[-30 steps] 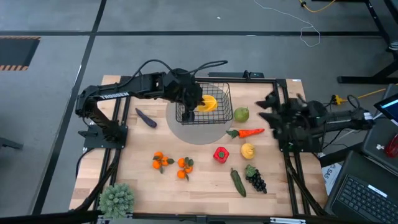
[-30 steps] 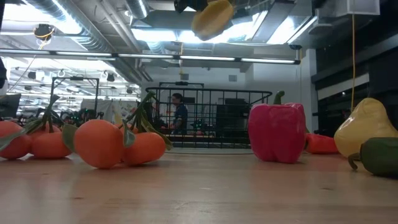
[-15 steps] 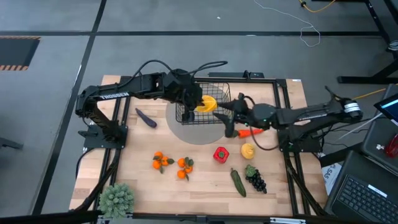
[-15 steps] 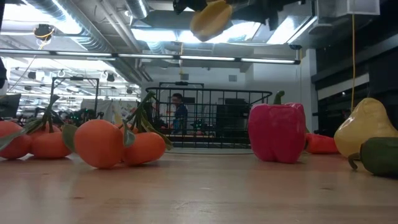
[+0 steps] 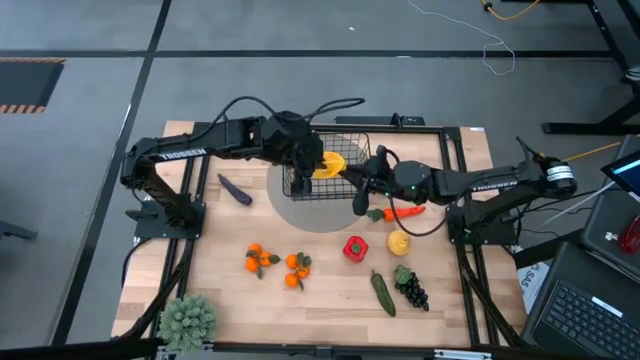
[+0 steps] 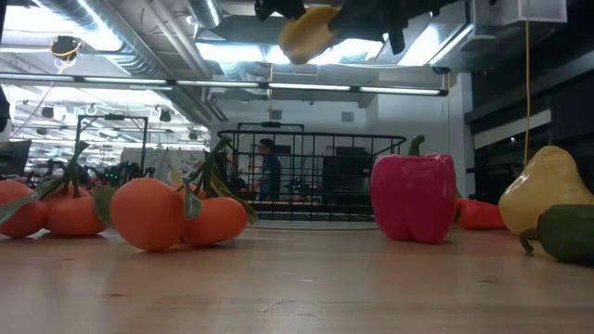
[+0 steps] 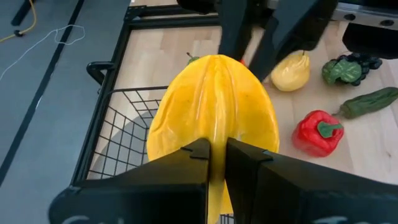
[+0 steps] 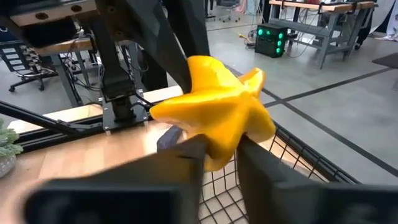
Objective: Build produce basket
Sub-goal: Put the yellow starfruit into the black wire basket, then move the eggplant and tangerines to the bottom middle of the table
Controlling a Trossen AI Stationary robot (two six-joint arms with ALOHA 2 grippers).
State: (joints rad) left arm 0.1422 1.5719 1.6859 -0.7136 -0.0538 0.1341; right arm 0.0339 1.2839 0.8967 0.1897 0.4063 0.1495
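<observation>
Wooden table [image 5: 320, 290] fills the middle of the high view, grey floor all round it and a lit hall showing behind in the low view. Near the upper centre sits the basket [image 5: 348, 170], half on a grey round mat [image 5: 322, 212]. Both arms meet above it! The left gripper [image 5: 312, 165] comes in from the upper left and is clamped on the starfruit [image 5: 331, 165], fingers [image 7: 199, 163] pinching one ridge, the fruit's long axis running away from the wrist. The right gripper [image 5: 362, 182] reaches in from the right, its fingers [image 8: 261, 163] narrow around the same starfruit's other end; firm contact, I cannot tell. High at the low view's top edge, the starfruit [image 6: 306, 28] hangs well above the basket [image 6: 320, 176].

Scattered around: the eggplant [image 5: 235, 189] at left, the carrot [image 5: 402, 212] under the right arm, the red pepper [image 5: 355, 247], yellow pear, two clusters of oranges [image 5: 262, 259], cucumber [image 5: 384, 293], grapes [image 5: 411, 290]. At lower left, a bushy plant [image 5: 188, 318].
</observation>
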